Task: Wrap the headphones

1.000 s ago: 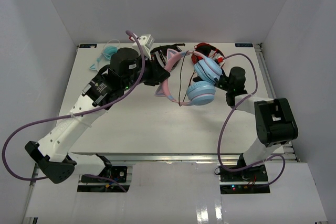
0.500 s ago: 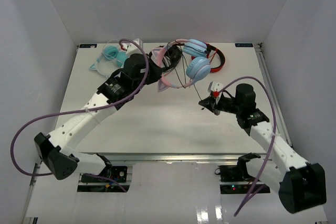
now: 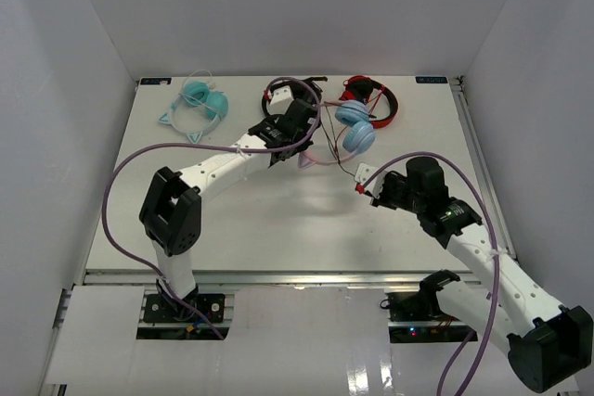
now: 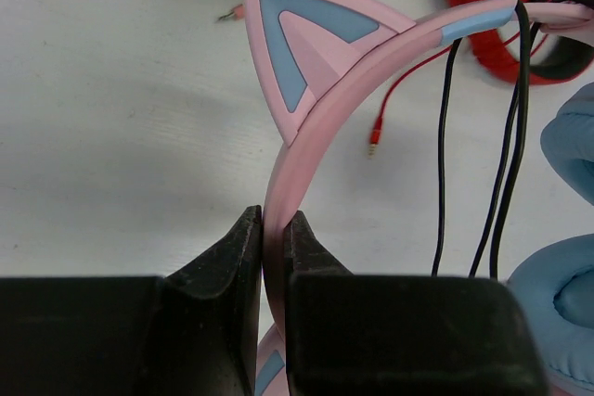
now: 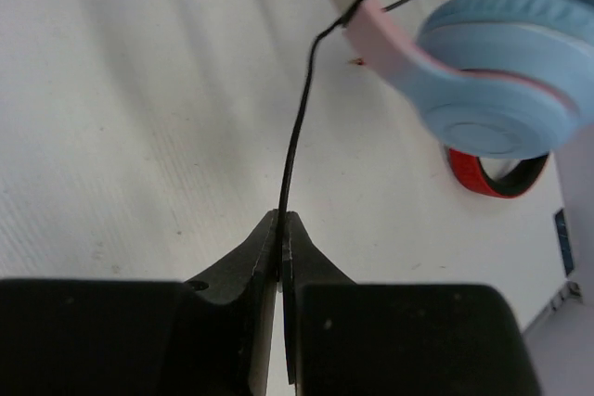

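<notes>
Nothing can be read in any view: no word, brand, number or sign. Two small blue stickers lie at the far corners of the surface (image 3: 232, 220), one in the upper left (image 3: 141, 82) and one in the upper right (image 3: 429, 79) of the top view, their print too small to make out. A similar blue sticker (image 5: 561, 229) at the right edge of the right wrist view is just as illegible. The headphones (image 3: 357, 136) show no legible logo.

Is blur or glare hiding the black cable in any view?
Right wrist: cable crisp against the pale table, no glare. Left wrist: cable loops sharp over the pink headband; near fingers dark and featureless. Top external: even light, soft shadows, cable just a hairline.
</notes>
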Controlling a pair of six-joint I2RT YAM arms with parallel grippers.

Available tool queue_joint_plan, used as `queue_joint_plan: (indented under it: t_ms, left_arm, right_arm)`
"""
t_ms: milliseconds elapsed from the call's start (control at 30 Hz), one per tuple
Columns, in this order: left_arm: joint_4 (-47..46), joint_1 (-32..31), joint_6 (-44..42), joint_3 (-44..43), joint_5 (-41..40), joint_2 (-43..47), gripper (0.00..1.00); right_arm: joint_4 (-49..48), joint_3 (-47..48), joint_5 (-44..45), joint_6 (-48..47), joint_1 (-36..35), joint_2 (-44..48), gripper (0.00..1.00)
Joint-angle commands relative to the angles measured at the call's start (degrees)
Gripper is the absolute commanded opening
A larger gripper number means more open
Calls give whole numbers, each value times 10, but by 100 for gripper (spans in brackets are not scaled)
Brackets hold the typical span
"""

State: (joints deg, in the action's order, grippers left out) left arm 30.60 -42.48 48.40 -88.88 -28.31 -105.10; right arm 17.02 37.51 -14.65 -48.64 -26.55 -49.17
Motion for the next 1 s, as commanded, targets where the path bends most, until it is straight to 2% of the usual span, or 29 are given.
queue_joint_plan:
  t_ms: [0, 200, 433, 567, 667, 800, 967]
  left_arm:
    - [5, -13, -83, -52, 44, -17, 0]
    - [53, -58, -186, -107, 111, -91, 0]
    - [66, -71, -255, -93, 214, -110, 0]
    - [68, -71, -281, -78, 247, -115, 0]
    - [68, -71, -283, -74, 264, -113, 0]
    - [67, -71, -284, -72, 277, -103, 0]
    - [67, -71, -291, -50, 282, -90, 0]
  right_arm:
    - [-18, 43, 114, -72, -28, -12, 8]
    - [-60, 47, 144, -111, -75, -56, 8]
    - [-109, -11, 196, -215, -99, -59, 8]
    - [-114, -24, 207, -256, -113, -64, 8]
    - [-84, -9, 134, -221, -113, -69, 8]
    - [-100, -30, 33, -171, -109, -76, 8]
    - [-135, -40, -35, -98, -96, -76, 9]
